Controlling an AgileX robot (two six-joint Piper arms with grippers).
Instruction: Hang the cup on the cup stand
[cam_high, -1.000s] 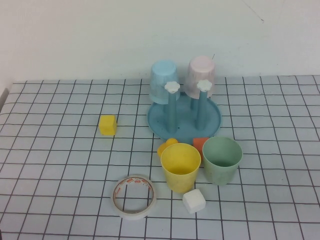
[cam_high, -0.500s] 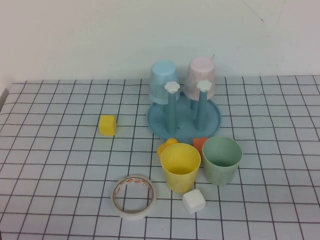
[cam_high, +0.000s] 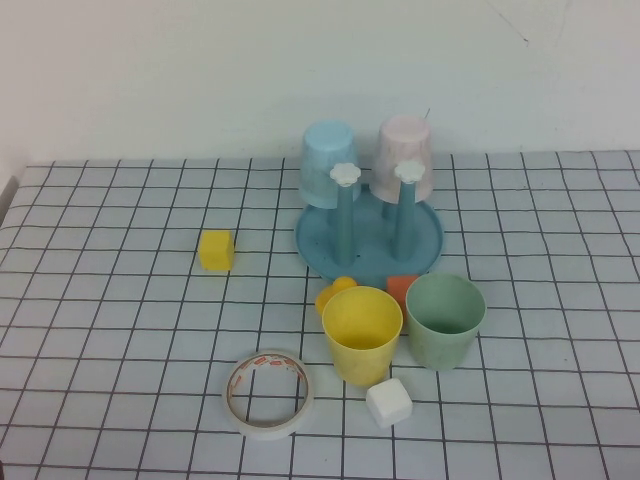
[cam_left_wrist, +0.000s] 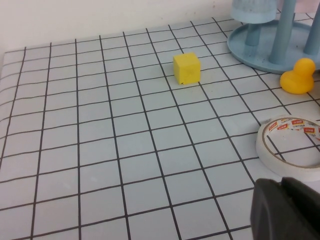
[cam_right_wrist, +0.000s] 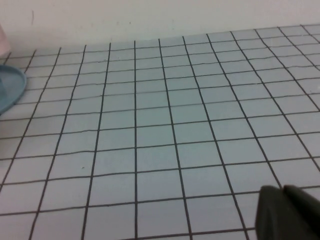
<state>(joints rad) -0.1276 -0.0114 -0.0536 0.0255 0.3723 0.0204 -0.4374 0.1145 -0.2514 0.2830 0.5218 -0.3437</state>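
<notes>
The light was bright and soft and seemed to come from above, so the yellow cup (cam_high: 361, 334) and the green cup (cam_high: 444, 320) only made small, pale shadows on the surface (cam_high: 120, 330), with no strong shiny spots. The high view was fairly sharp, though the lines on the surface bent a little near the edges. In both wrist views the dark left gripper (cam_left_wrist: 286, 209) and right gripper (cam_right_wrist: 288, 212) looked blurry up close, and the far squares looked soft too.
</notes>
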